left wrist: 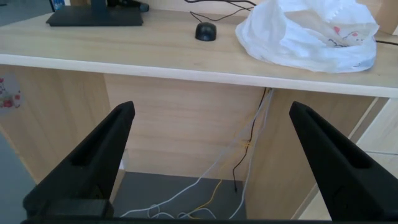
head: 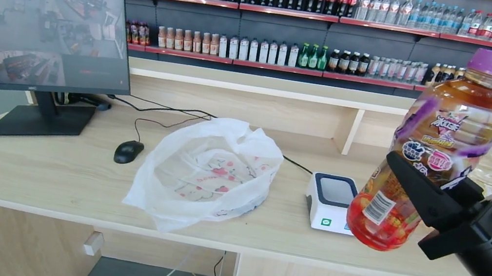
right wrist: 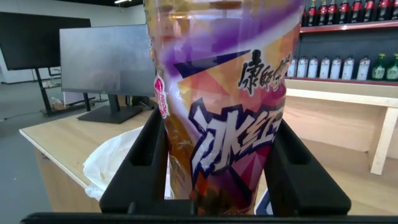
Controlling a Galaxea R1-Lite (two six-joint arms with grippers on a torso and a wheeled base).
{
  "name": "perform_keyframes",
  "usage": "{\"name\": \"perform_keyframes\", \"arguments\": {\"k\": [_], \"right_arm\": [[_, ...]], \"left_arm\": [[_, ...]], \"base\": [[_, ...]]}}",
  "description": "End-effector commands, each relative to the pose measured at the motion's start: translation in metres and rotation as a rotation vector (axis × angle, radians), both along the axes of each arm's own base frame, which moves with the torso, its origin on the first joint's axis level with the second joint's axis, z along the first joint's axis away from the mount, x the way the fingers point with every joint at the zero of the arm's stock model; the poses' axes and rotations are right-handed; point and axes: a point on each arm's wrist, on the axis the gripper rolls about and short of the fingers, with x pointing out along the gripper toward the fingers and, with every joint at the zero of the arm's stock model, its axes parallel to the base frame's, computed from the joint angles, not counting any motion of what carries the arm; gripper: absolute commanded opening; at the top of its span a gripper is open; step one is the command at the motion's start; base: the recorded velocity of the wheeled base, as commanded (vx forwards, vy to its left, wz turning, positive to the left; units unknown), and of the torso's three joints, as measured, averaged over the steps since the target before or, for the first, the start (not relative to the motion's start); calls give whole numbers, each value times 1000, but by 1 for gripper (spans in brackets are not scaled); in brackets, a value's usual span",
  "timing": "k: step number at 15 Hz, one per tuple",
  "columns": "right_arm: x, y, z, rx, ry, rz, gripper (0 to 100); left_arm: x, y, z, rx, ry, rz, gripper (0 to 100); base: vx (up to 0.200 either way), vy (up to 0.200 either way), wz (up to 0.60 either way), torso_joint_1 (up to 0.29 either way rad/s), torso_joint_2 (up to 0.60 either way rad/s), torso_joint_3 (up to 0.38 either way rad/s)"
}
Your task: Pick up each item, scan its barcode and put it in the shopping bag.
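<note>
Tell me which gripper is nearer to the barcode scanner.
Right. The right gripper holds the bottle just beside the scanner, above the counter; the left gripper hangs open below the counter's front edge, far from it.

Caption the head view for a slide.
Right pincer holds a tilted bottle near the scanner, bag open on the counter.

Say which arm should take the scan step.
Right. Its pincer is shut on the tea bottle, held just beside the scanner with the barcode showing. The left pincer is open and empty, down below the counter edge.
</note>
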Motion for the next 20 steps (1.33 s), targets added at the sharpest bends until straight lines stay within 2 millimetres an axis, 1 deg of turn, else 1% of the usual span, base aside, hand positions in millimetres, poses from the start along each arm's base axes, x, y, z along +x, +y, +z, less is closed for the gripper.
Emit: {"name": "perform_keyframes", "arguments": {"k": [1,3,6,8,9,11,13,15,16,17,19,20], "right_arm": [[0,0,0,-3,-2,-1,0],[3,3,-4,-33,0,-7,0],[17,13,-12,-104,1,3,0],[31,24,-9,-133,-35,26,0],[41,27,-8,-180,-78,10,0],[64,31,-14,-244,-99,-53,0],[86,28,-25,-345,-118,-144,0],[98,26,-30,-397,-130,-184,0],[100,25,-30,-400,-132,-193,0],[107,20,-32,-422,-135,-223,0],[115,-2,-31,-508,-175,-320,0],[116,-4,-31,-530,-191,-316,0]], "left_arm": [[0,0,0,1,1,0,100],[0,0,0,1,-1,2,100],[0,0,0,1,-1,0,100],[0,0,0,1,-1,0,100],[0,0,0,1,-1,0,100],[0,0,0,1,-1,0,100],[0,0,0,1,-1,0,100],[0,0,0,1,-1,0,100],[0,0,0,1,-1,0,100],[0,0,0,1,-1,0,100],[0,0,0,1,-1,2,100],[0,0,0,1,-1,0,100]], "base": [[0,0,0,0,0,0],[0,0,0,0,0,0],[0,0,0,0,0,0],[0,0,0,0,0,0],[0,0,0,0,0,0],[0,0,0,0,0,0],[0,0,0,0,0,0],[0,0,0,0,0,0],[0,0,0,0,0,0],[0,0,0,0,0,0],[0,0,0,0,0,0],[0,0,0,0,0,0]]}}
